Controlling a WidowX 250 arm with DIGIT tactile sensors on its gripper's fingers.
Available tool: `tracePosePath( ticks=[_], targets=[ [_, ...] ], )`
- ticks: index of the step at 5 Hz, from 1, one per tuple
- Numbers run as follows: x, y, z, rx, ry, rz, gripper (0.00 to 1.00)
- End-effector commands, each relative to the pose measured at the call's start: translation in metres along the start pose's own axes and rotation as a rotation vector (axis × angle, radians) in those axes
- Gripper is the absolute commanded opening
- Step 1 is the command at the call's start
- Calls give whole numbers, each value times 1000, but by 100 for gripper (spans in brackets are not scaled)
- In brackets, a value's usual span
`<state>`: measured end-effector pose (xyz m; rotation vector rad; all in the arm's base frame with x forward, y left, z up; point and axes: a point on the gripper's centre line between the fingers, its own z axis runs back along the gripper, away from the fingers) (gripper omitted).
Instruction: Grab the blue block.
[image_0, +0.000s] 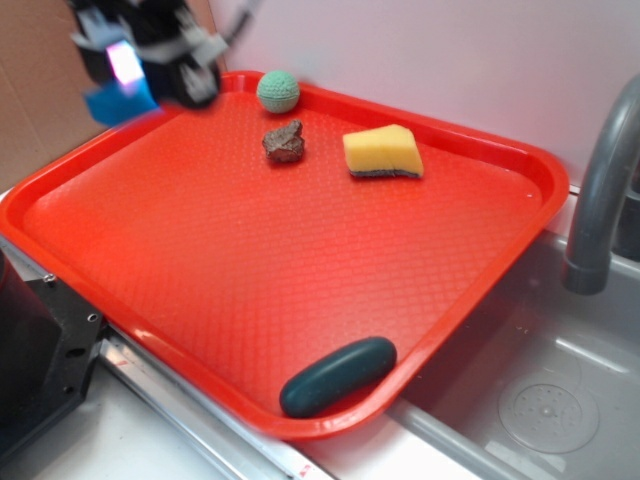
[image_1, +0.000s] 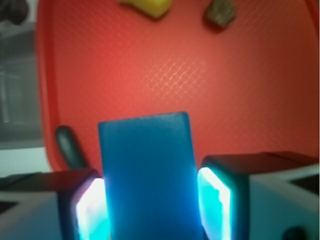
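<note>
The blue block (image_1: 147, 175) is a bright-blue smooth brick held between my two glowing pads (image_1: 215, 202). My gripper (image_1: 152, 210) is shut on it and holds it well above the red tray (image_1: 165, 80). In the exterior view the gripper (image_0: 125, 75) is blurred at the tray's far left corner, raised, with the blue block (image_0: 118, 100) hanging from it.
On the red tray (image_0: 250, 260) lie a yellow sponge (image_0: 382, 152), a brown lump (image_0: 284, 142), a green ball (image_0: 278, 90) at the back rim and a dark green oval bar (image_0: 338, 376) at the front rim. A grey faucet (image_0: 600, 190) and sink (image_0: 540, 400) are to the right.
</note>
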<state>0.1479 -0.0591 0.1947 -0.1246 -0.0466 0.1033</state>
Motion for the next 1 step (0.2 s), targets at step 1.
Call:
tracePosePath(
  ticks=[1],
  targets=[
    [8, 14, 18, 42, -15, 44, 0]
  ],
)
